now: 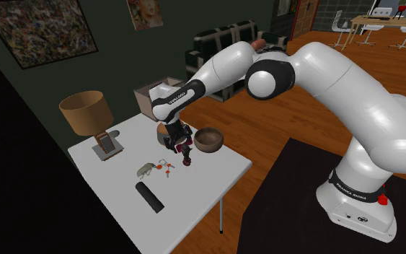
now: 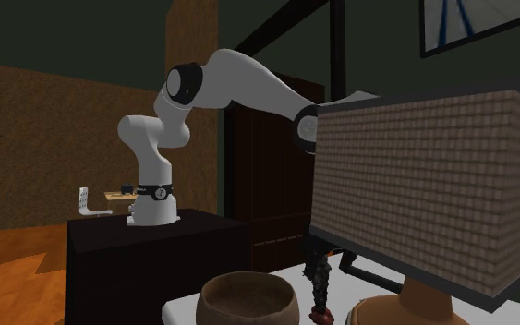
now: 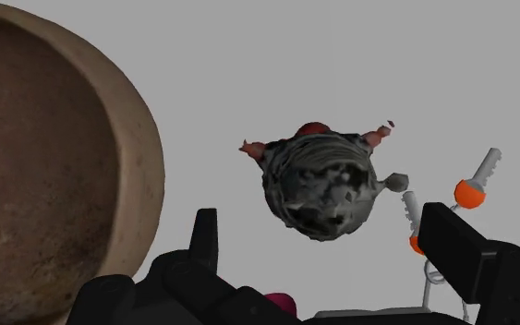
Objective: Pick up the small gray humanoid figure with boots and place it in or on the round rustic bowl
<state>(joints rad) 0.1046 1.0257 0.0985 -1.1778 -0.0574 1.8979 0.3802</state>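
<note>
Where the end effector (image 3: 319,223) hangs over the table (image 1: 194,196), its two black fingers (image 3: 204,242) stand apart and clasp nothing. The small gray humanoid figure (image 3: 322,185) sits below the gap between them, touched by neither. From above, in the wrist view, the figure is a mottled gray lump with reddish tips showing at its edge. In the shoulder view it stands upright on the table directly under the end effector, and the second exterior view shows its red boots planted on the tabletop. Just beside it on one side, though apart from it, is the round brown bowl (image 3: 145,162), rough in texture. On the other side lies a bunch of keys (image 3: 470,192) with orange heads on a ring. Next to the keys, further toward the shoulder view's left, rests a small grey-green object (image 1: 145,169) that I cannot identify. Nearer that view's bottom edge, a black cylinder (image 1: 149,196) lies on its side. Beyond these, a lamp (image 1: 86,112) with a brown shade stands near the table's far left corner, and a second lamp, with a boxy shade, shows at the table's far end, behind the arm's wrist. The white arm (image 1: 316,79) bends back to its base on the dark stand (image 1: 288,202) at the shoulder view's lower right. Farther off are a wooden floor (image 1: 280,119), a dark sofa (image 1: 223,40) and framed pictures (image 1: 39,29) on a dark wall.
</note>
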